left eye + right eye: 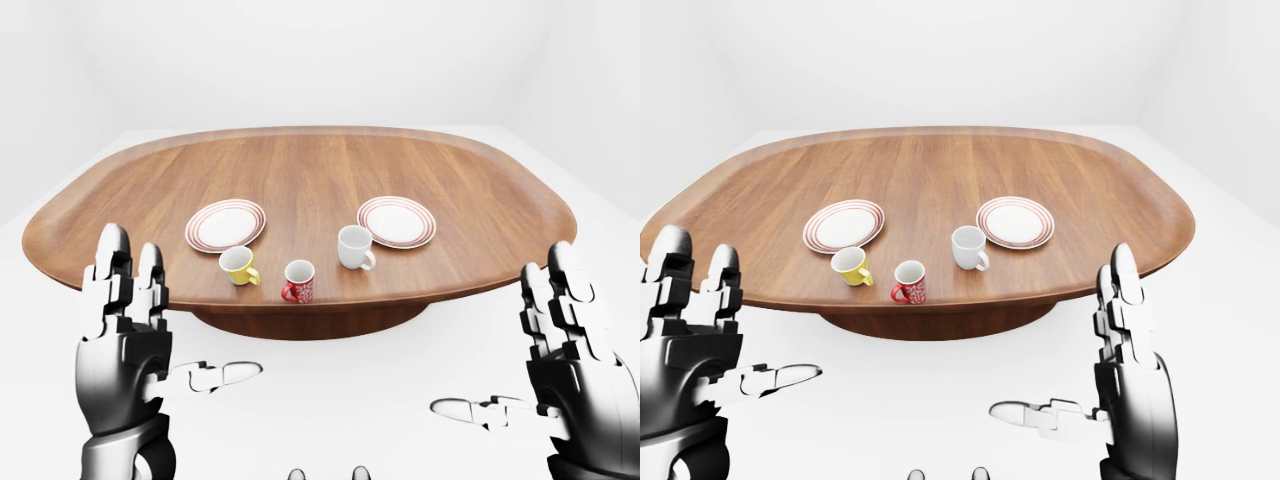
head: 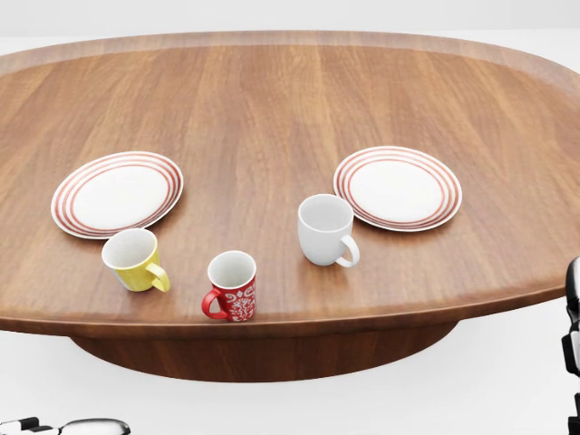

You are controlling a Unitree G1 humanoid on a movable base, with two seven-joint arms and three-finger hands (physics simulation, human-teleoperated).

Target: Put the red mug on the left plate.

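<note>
Red mug (image 2: 231, 287) upright at the surface (image 2: 272, 100) edge nearest the camera, between yellow mug (image 2: 134, 260) and white mug (image 2: 325, 230), apart from left plate (image 2: 117, 193). Left hand (image 1: 125, 330) and right hand (image 1: 572, 345) visible whole only in eye views: spread open, empty, short of the edge.

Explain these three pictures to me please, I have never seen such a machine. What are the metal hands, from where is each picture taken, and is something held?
These are simulator renders from cameras on a humanoid robot's head, looking over its own arms. Two are a left-eye and right-eye pair; the third, the head view, looks closer at the table. The metal shapes are its jointed hands: the left hand and the right hand. Both are open, raised below the table's near edge, and hold nothing. On the wooden table stand a red mug, a yellow mug and a white mug. Behind them lie two red-rimmed plates, the left plate and the right plate, both empty.
</note>
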